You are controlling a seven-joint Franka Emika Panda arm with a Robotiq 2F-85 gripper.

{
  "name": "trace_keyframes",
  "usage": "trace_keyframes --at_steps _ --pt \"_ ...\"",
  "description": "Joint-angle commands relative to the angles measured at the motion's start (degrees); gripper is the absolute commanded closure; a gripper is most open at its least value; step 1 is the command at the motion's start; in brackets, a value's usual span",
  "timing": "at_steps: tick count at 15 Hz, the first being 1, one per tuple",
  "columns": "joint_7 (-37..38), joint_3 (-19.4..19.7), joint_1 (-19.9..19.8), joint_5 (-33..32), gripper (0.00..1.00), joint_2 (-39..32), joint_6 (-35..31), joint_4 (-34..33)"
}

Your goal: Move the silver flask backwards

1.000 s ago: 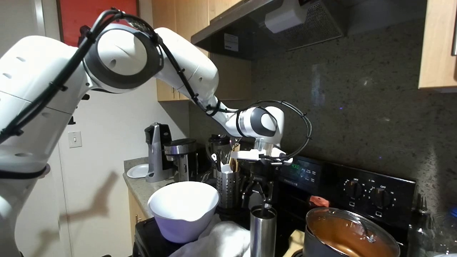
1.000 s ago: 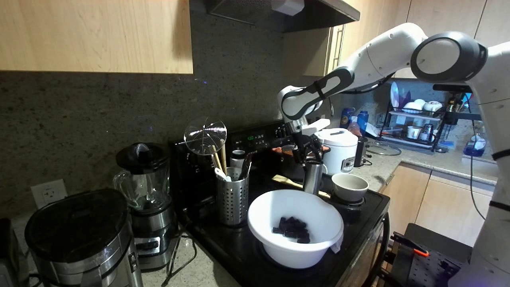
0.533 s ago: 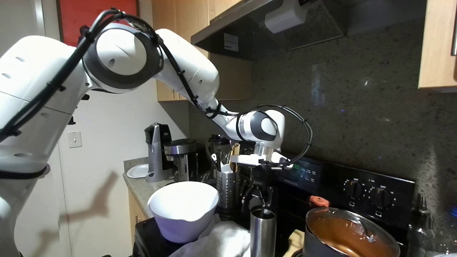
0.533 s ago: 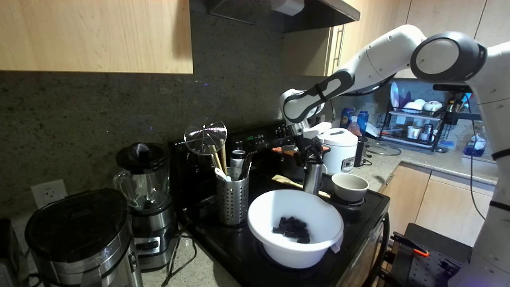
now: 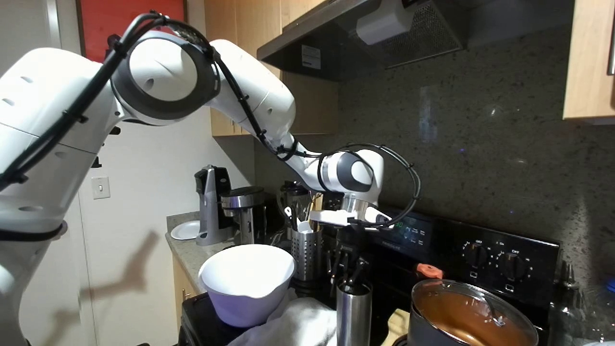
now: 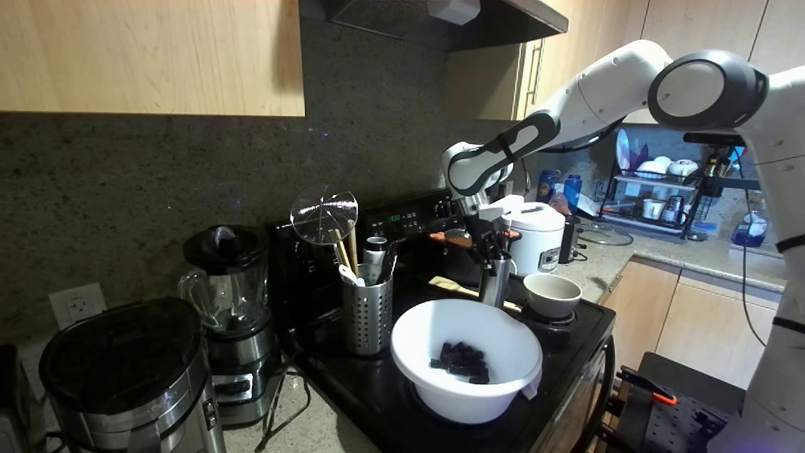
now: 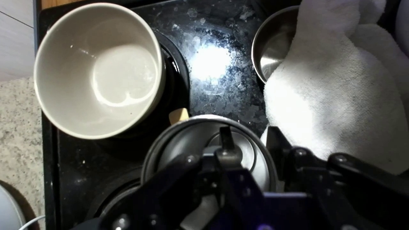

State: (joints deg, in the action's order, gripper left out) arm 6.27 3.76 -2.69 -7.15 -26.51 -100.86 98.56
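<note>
The silver flask [image 5: 354,317] stands upright on the stove, a brushed-steel cylinder with a dark rim and an open top. It also shows in an exterior view behind the white bowl, as a flask [image 6: 494,284] partly covered by the gripper. My gripper [image 7: 249,129] straddles its rim from above: one of the fingers [image 7: 226,138] reaches into the mouth, the other is outside beside the wall. The inner finger stands apart from the rim, so the jaws are partly closed but open. Whether the outer finger touches the wall I cannot tell. The flask's lower part is hidden by the bowl.
A white bowl [image 6: 415,371] with dark pieces and a pale cloth [image 7: 332,95] lie close to the flask. A beige bowl [image 7: 124,70], a lidded pot [image 5: 418,327], a wooden spoon [image 6: 448,285] and a utensil holder [image 6: 366,321] surround it.
The gripper has come down a little onto the flask's rim. Its fingers have drawn closer together around the wall. The flask has not visibly moved.
</note>
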Motion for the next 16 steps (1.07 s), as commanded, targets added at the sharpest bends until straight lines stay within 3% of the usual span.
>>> trace_keyframes --at_steps 1,9,16 --pt "0.2 0.1 -0.3 1.5 0.97 2.3 -1.8 2.3" --pt "1.0 -0.6 0.6 3.6 0.98 3.3 -3.3 -1.6" --pt "2.3 -3.4 3.7 7.6 0.98 5.8 -5.8 -12.0"
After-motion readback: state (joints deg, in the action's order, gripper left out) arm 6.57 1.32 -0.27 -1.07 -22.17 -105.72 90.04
